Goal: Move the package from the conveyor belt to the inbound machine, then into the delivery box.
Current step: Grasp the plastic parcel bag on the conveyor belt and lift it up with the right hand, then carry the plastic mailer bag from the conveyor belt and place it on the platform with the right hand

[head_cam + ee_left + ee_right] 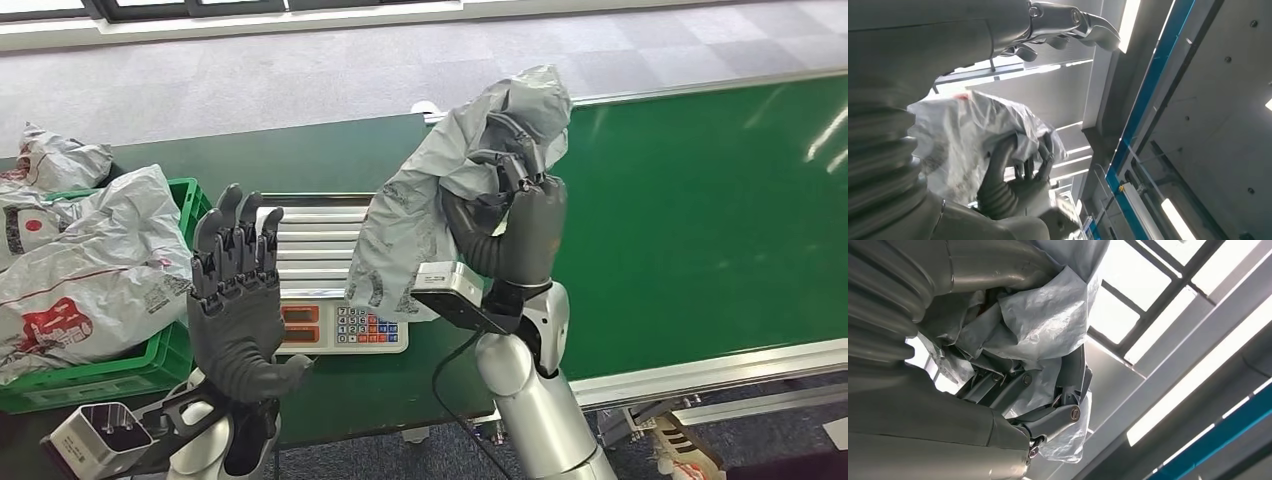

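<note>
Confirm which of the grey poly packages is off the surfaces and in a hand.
The printed grey package, gripped by the right hand above the scale. The red-printed ones lie in the green crate.

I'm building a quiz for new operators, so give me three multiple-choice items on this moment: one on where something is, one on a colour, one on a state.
1. Where is the grey package?
A. Flat on the conveyor belt
B. Held up in the right hand, above the scale
C. Inside the green crate

2. What colour is the conveyor belt?
A. Green
B. Red
C. Yellow

3. What state is the left hand in?
A. Gripping a package
B. Pressing the scale's keypad
C. Raised with fingers apart, holding nothing

Answers:
1. B: the head view shows the right hand gripping the crumpled package, lifted over the roller scale.
2. A: the belt surface on the right is plainly green.
3. C: the left hand's fingers point upward, spread, with nothing between them; the green crate with other bags lies to the left of it.
</note>
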You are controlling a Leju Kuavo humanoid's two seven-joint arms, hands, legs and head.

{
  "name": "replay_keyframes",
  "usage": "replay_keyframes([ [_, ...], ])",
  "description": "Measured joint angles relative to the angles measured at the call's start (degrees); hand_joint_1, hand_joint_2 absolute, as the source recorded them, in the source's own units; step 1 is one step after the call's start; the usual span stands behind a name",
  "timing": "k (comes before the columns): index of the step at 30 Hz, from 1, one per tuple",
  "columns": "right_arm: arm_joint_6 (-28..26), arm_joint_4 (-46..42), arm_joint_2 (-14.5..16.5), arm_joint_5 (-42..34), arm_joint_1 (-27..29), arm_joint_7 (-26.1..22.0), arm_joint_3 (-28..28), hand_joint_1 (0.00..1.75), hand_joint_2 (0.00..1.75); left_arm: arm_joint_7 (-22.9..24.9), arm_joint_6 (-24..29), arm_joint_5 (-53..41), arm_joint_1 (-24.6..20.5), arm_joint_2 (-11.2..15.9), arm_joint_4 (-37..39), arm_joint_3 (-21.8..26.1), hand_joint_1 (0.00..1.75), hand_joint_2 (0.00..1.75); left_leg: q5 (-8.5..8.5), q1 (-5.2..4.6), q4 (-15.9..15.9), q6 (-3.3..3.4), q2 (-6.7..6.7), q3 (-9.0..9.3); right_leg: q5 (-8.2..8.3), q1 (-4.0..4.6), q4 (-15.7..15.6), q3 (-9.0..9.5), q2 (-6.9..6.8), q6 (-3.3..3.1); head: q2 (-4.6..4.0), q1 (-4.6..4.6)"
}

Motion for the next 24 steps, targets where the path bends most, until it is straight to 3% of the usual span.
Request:
replay_keyframes([
  [4,0.7,5.9,0.5,0.2,-3.4,2.8,0.3,1.75,1.75,0.0,0.0,0.2,-0.1,0.0,0.2,-0.1,0.0,1.75,-0.03,-0.01,0.0,0.0,0.01,-0.18,-0.01,-0.01,0.0,-0.02,0.02,0.01,0.0,0.0],
  [8,-1.6,20.4,1.2,-4.7,-11.3,6.6,1.1,1.75,1.75,0.0,-0.1,0.2,-0.6,0.0,0.6,-0.9,0.0,1.75,0.0,-0.02,0.0,0.03,0.01,-0.16,0.04,-0.02,0.0,-0.07,0.02,0.03,0.0,0.01],
  [15,-2.5,38.3,1.6,-11.5,-19.4,7.1,4.1,1.75,1.75,0.0,-1.7,0.2,-0.6,0.0,1.0,-1.0,0.0,1.75,0.09,-0.02,0.0,0.02,-0.03,-0.16,0.11,-0.01,0.0,-0.13,0.0,0.03,0.0,0.0],
  [18,0.3,42.7,1.7,-14.4,-21.4,7.4,5.9,1.75,1.75,0.0,-2.9,0.1,-0.9,0.0,1.4,-1.0,0.0,1.75,0.09,-0.02,0.0,0.02,-0.02,-0.2,0.11,-0.01,0.0,-0.18,0.01,0.03,0.0,0.0],
  [24,12.5,49.7,1.8,-18.3,-25.0,9.2,11.3,1.75,1.75,0.0,-5.8,-0.1,-1.9,-0.1,2.2,-0.9,0.0,1.75,0.09,-0.03,0.0,0.02,-0.03,-0.25,0.11,-0.01,0.0,-0.23,0.01,0.03,0.0,0.0],
])
